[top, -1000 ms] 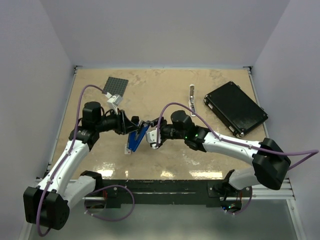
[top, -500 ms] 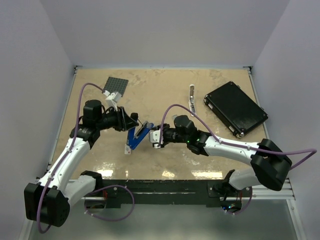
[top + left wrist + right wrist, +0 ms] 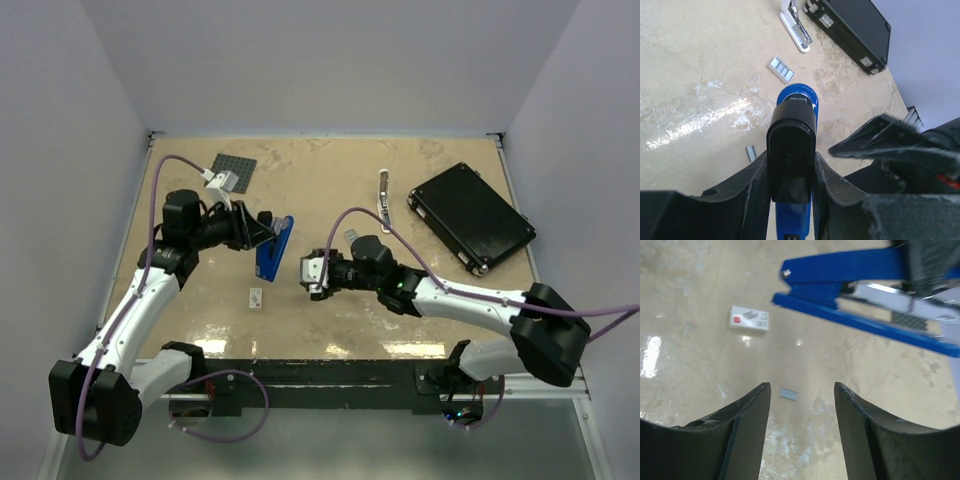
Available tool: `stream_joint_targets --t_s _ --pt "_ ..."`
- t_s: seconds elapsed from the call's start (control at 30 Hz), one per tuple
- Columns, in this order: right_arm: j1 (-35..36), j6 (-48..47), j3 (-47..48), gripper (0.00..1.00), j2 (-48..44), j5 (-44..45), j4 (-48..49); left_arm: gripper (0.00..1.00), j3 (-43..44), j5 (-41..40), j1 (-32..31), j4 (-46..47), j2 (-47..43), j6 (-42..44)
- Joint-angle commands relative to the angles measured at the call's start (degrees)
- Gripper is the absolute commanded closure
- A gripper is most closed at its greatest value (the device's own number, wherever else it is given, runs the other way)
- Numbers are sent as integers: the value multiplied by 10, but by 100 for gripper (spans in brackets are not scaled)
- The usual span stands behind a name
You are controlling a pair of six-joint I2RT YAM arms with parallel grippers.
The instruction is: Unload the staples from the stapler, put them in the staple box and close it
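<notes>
The stapler (image 3: 272, 247) is hanging tilted above the table (image 3: 330, 170), gaping open, with the left gripper (image 3: 791, 186) clamping its black-topped end. A short strip of staples (image 3: 788, 394) is lying on the table, framed by the right gripper (image 3: 802, 388), whose parted fingers are gripping nothing. A small white box (image 3: 749, 318) is lying nearby. A silver tool (image 3: 383, 193), a black case (image 3: 470, 215) and a grey plate (image 3: 232, 171) are sitting well apart toward the far edge, leaving open tabletop between.

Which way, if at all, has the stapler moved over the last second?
Yes. The stapler, held in the left gripper, has moved away from the small white box, toward the grey plate.
</notes>
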Motion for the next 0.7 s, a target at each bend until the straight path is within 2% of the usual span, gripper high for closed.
stream_joint_targets --t_s 0.0,0.13,0.17,0.2,0.23,0.27,0.33,0.37,0.43,0.67 --pt "3 -6 10 37 -63 58 26 100 36 54 3 -7 -22 34" --pt "3 -16 37 30 -60 79 10 100 23 68 3 -24 -38 57" --pt "3 23 47 34 -58 79 11 100 19 75 3 -20 -46 62" --pt "3 59 60 45 -55 86 7 100 15 79 3 -14 -50 72" --pt "3 163 102 52 -51 95 -2 100 4 82 3 13 -56 76" --pt "3 219 128 55 -41 133 -32 100 -1 74 3 27 -63 80" --pt "3 366 200 51 -27 162 -71 100 -3 53 3 51 -65 88" --pt "2 409 225 51 -8 190 -125 100 -1 50 3 55 -63 88" --pt "1 489 272 52 7 209 -160 100 3 56 3 64 -60 88" --pt "1 666 298 46 12 274 -206 100 -12 58 3 66 -67 86"
